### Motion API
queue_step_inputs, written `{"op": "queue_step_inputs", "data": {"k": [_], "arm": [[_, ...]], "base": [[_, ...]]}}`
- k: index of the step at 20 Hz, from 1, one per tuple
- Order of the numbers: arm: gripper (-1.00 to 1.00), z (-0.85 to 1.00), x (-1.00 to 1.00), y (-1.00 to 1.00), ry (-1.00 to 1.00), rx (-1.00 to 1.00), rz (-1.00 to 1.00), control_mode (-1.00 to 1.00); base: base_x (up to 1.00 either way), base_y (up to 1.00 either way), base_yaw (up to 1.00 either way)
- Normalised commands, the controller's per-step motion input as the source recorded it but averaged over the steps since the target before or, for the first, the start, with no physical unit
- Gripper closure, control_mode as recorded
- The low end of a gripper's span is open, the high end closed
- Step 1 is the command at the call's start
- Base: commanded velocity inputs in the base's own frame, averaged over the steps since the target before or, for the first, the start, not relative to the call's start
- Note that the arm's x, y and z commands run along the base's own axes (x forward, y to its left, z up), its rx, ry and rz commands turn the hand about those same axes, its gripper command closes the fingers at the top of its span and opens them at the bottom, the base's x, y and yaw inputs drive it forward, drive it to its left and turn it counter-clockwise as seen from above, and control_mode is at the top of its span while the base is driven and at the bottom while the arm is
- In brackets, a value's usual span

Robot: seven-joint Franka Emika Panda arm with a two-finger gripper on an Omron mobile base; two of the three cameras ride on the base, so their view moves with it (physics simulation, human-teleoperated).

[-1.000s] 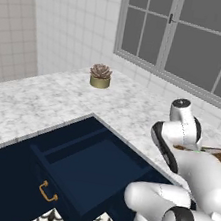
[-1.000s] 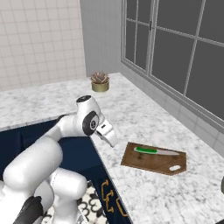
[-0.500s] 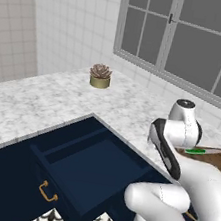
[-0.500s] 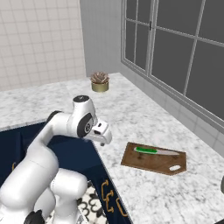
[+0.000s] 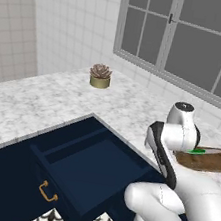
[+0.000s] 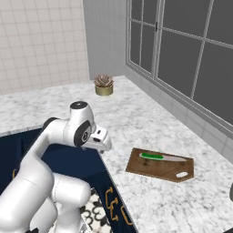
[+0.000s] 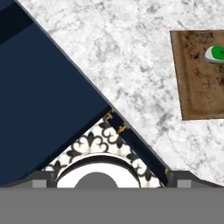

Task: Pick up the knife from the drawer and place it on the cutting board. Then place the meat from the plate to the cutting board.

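end effector (image 6: 103,142): released, empty | knife (image 6: 157,157): on cutting board (image 6: 160,164) | potted plant (image 6: 104,84): far corner

Counter (image 6: 150,123): we see grey-veined white marble, smooth.
Cutting board (image 6: 160,164): on that counter, dark-brown mottled wood, matt.
Knife (image 6: 161,157): on the board, a glossy green handle and pale blade.
Drawer (image 5: 93,168): below the counter edge, flat matt navy; brass-looking handle (image 5: 47,192).
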Motion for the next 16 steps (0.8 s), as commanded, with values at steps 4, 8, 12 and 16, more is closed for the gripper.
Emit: {"op": "queue_step_inputs", "data": {"k": [4,8,12,16], "arm": [[-1.00,0.00,-0.09,0.04,-0.01,0.00,0.06,1.00],[-1.00,0.00,0.00,0.00,0.00,0.00,0.00,1.00],[-1.00,0.00,0.00,0.00,0.00,0.00,0.00,1.00],[-1.00,0.00,0.00,0.00,0.00,0.00,0.00,1.00]], "base": [[-0.47,0.04,0.37],[-0.45,0.34,0.66],[-0.24,0.28,0.56],[-0.63,0.08,0.13]]}}
